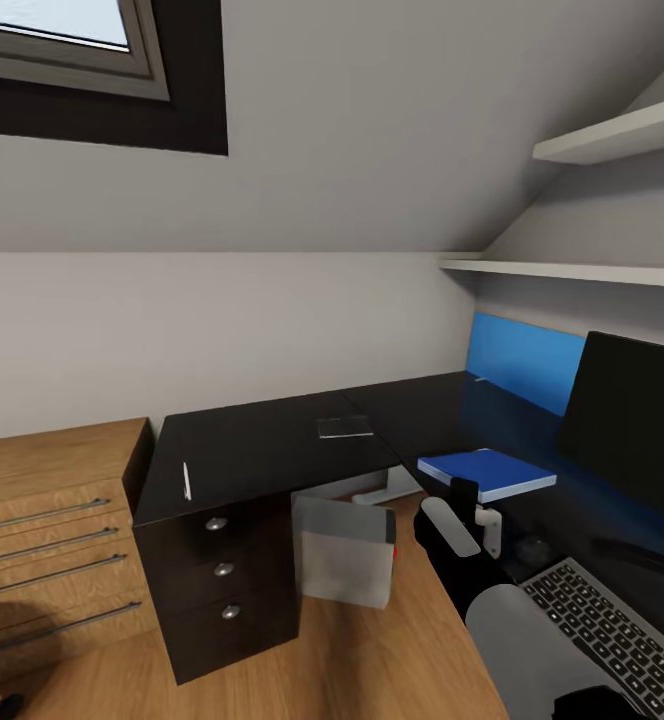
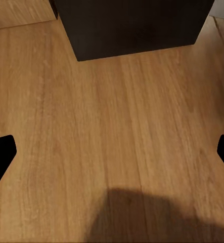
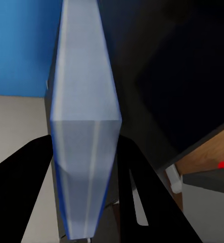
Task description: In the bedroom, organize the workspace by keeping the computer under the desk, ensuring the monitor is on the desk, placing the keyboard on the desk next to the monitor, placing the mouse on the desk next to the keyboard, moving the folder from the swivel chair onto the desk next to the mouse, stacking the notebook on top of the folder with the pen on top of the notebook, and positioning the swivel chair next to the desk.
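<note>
Over black L-shaped counter [image 1: 262, 440], right gripper [image 1: 477, 515] clamped on blue book [image 1: 487, 472], fingers [image 3: 26, 172] pressed against both flat faces; book edge-on in wrist view [image 3: 84, 126]. Left gripper [image 2: 112, 152] spread wide above bare wooden floor [image 2: 117, 126], holding nothing. Pen [image 1: 186, 480] lies on counter's left wing, thin flat item [image 1: 345, 427] farther back. Monitor [image 1: 632, 425] stands at right, keyboard [image 1: 612, 625] in front of it. Grey computer [image 1: 344, 550] sits on floor under counter. Wooden dresser [image 1: 52, 530] just beside drawers.
</note>
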Motion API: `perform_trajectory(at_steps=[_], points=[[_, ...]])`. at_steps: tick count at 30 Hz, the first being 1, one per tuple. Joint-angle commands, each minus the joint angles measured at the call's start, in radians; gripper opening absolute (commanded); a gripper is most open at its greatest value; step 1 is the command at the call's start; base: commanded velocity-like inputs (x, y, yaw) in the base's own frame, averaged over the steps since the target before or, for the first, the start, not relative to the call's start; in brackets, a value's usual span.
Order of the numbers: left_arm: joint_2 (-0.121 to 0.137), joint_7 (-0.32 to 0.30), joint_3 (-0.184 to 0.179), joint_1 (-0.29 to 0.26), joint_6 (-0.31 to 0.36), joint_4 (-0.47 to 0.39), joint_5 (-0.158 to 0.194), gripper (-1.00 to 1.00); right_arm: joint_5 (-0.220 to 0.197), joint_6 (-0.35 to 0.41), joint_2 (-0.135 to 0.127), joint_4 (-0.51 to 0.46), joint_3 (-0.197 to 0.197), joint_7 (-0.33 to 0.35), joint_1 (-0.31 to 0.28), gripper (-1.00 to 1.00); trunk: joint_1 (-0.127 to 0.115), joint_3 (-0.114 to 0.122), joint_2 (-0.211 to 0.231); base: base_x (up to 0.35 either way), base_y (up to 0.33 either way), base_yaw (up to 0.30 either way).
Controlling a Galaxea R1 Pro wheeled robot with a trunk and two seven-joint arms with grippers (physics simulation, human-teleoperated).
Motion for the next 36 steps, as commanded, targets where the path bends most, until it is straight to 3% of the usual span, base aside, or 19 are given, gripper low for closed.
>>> perform_trajectory(at_steps=[1,11,12,31,36], points=[[-0.001,0.003,0.005,-0.001,-0.003,0.0,-0.011,1.0,0.002,-0.003,-0.001,-0.001,0.003,-0.008,-0.001,-1.0,0.0,-0.001,-0.001,0.026,0.0,0.0],[-0.001,0.003,0.005,-0.001,-0.003,0.0,-0.011,1.0,0.002,-0.003,-0.001,-0.001,0.003,-0.008,-0.001,-1.0,0.0,-0.001,-0.001,0.004,0.0,0.0],[-0.001,0.003,0.005,-0.001,-0.003,0.0,-0.011,1.0,0.002,-0.003,-0.001,-0.001,0.003,-0.008,-0.001,1.0,0.0,-0.001,-0.001,0.0,0.0,0.0],[-0.001,0.001,0.005,-0.001,-0.003,0.0,-0.011,1.0,0.002,-0.003,-0.001,-0.002,0.004,-0.008,-0.001,1.0,0.0,-0.001,-0.001,0.0,0.0,0.0],[-0.001,0.0,0.005,-0.001,-0.003,0.0,-0.01,1.0,0.003,-0.003,-0.001,-0.003,0.006,-0.007,-0.001,1.0,0.0,-0.001,-0.001,-0.2,0.0,0.0]])
